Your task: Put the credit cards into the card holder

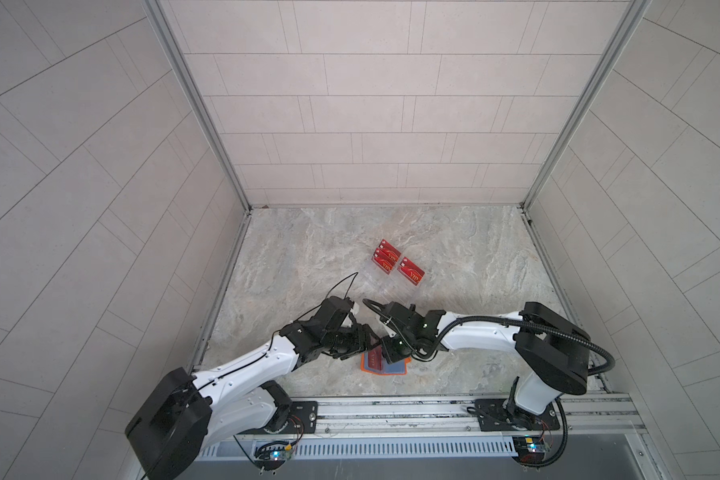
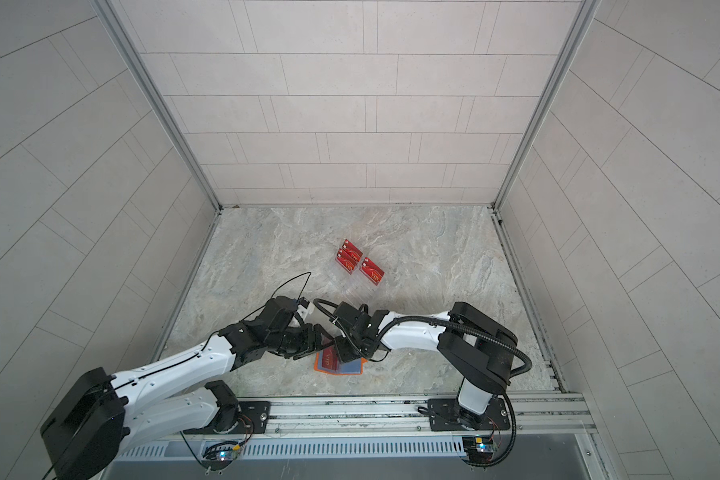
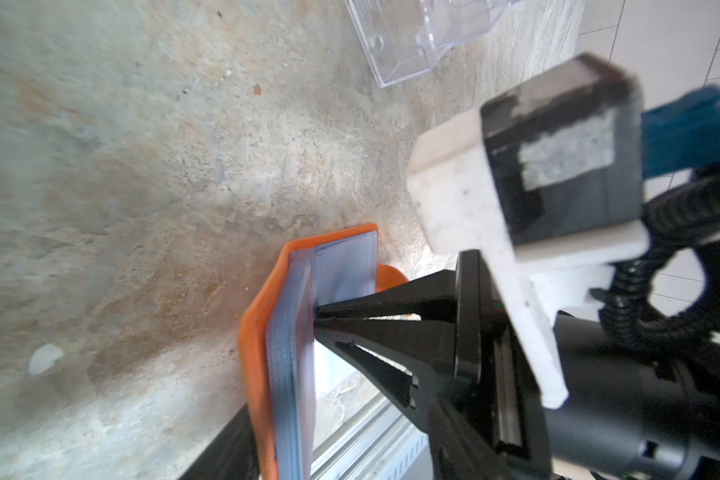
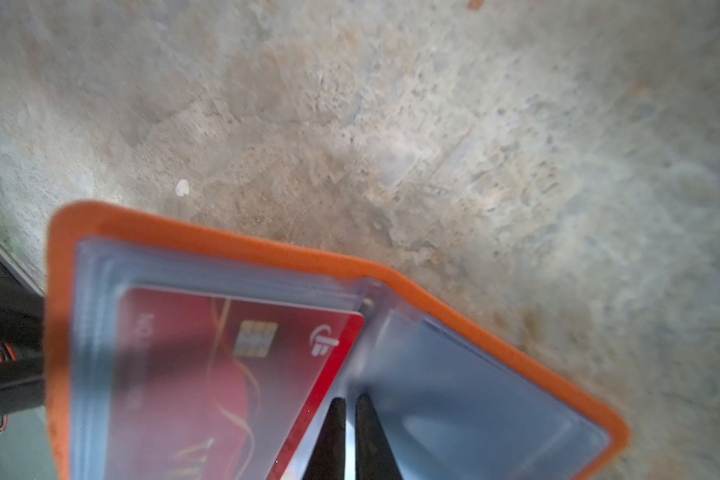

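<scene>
As R gripper (image 4: 350,399) pinches it nr the fold, card holder (image 4: 225,245) lies open beneath.

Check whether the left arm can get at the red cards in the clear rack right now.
Probably yes. The red cards stand in the clear rack, open from above. The right claw pinches a card holder sleeve; its cable loops near the rack's front, so clearance looks tight.
</scene>
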You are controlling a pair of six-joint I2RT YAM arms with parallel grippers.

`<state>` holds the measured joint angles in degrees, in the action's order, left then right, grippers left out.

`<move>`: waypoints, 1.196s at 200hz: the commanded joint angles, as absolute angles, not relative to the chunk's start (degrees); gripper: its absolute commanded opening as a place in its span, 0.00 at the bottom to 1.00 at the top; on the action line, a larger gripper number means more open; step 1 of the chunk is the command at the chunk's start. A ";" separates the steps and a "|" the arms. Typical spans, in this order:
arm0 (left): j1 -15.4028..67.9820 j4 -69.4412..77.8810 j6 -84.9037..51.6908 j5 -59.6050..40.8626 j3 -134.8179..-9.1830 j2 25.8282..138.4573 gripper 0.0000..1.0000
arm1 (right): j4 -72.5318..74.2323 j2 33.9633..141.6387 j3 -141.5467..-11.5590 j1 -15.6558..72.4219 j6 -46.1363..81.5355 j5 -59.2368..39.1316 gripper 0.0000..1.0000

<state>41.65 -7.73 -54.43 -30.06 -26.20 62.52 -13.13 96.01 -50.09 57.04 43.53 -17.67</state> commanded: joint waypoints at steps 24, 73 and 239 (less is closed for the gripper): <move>43.04 -4.71 -54.77 -28.67 -25.34 67.01 0.58 | -14.94 95.19 -48.10 56.69 43.86 -14.26 0.11; 44.38 -10.39 -52.90 -23.07 -27.62 69.63 0.28 | -15.19 89.87 -46.44 56.69 43.80 -12.31 0.14; 51.57 -31.35 -50.93 -11.34 -39.91 71.32 0.43 | -15.27 88.59 -43.48 55.86 42.49 -9.14 0.37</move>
<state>50.50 -31.27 -49.91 -10.15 -38.35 70.76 -15.40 88.29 -43.38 56.18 42.61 -8.78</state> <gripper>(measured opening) 0.372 0.369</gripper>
